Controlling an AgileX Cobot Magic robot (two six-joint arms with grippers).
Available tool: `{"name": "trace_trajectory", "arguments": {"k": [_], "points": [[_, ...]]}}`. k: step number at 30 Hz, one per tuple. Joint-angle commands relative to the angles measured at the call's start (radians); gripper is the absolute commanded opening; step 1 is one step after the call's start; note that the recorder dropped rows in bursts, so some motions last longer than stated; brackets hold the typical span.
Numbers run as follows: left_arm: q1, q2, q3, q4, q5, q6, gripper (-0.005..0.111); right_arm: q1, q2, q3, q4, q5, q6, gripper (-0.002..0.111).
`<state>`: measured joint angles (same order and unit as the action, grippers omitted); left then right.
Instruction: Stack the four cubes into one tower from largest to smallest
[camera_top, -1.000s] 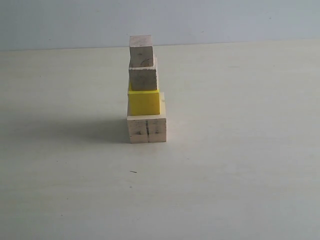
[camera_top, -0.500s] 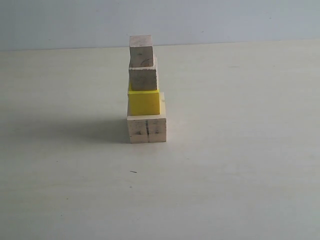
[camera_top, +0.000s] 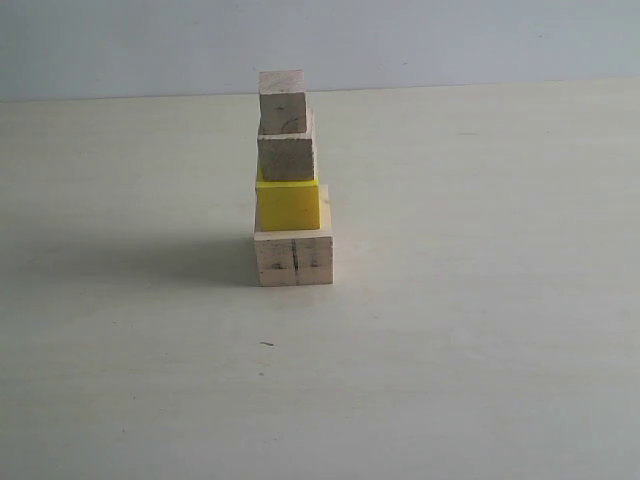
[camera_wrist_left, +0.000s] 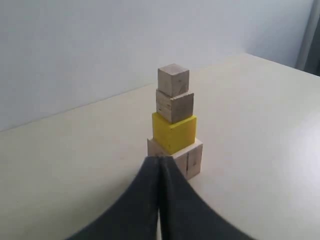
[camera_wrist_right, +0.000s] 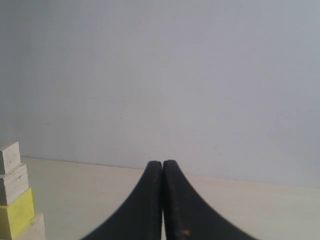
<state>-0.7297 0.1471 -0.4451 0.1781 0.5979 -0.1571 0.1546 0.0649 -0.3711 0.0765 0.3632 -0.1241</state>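
The four cubes stand as one tower on the table in the exterior view. At the bottom is the large wood cube with a dark crack line, then the yellow cube, the medium wood cube and the small wood cube on top. Neither arm shows in that view. The left wrist view has the tower just beyond my left gripper, which is shut and holds nothing. My right gripper is shut and empty, with the tower off to one side at the frame edge.
The pale table stretches all round the tower. A plain grey-white wall runs behind its far edge. A tiny dark speck lies in front of the tower.
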Motion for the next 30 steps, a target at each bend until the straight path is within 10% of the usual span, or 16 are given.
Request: {"name": "trace_trajectory", "arguments": {"k": [1,15,30], "points": [[0.099,-0.024,0.003,-0.024,-0.099,-0.008,0.000,0.003,-0.006,0.004,-0.005,-0.012,-0.007,0.000],[0.555,-0.068,0.087,-0.114,-0.297,-0.075,0.000,0.003,-0.006,0.004,-0.002,-0.012,-0.007,0.000],[0.605,-0.098,0.377,-0.110,-0.483,-0.030,0.000,0.003,-0.006,0.004,-0.004,-0.012,-0.007,0.000]]}}
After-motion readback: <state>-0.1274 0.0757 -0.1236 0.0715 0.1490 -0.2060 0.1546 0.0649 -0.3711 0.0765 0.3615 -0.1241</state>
